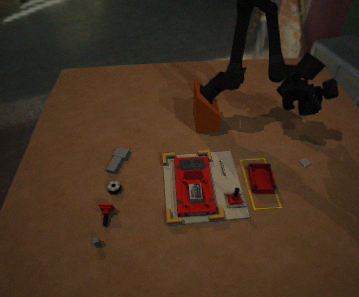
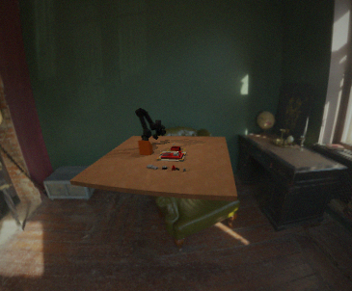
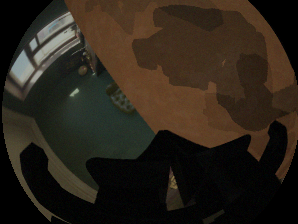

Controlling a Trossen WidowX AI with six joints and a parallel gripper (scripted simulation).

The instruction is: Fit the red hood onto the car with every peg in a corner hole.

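Note:
The red hood [image 1: 262,178] [image 2: 176,148] lies on the table inside a yellow outline [image 1: 268,208], with dark corner bosses. The red chassis [image 1: 195,172] [image 2: 171,156] sits to its left in the pale jig [image 1: 225,172], between orange corner brackets. The grey engine block [image 1: 195,192] is on its deck. The pegs around it are too small to make out clearly. My black gripper [image 1: 301,104] is raised above the back right of the table, behind the hood and well away from it. Its fingers are wide apart in the wrist view, with nothing visible between them.
An orange block [image 1: 207,117] stands at the arm's base. A small red part with a black post [image 1: 235,198] is on the jig's right side. A grey stepped piece [image 1: 118,159], a wheel [image 1: 114,187], a red-and-black part [image 1: 106,210] and a grey cube [image 1: 97,241] lie left; a grey tile [image 1: 305,162] lies right.

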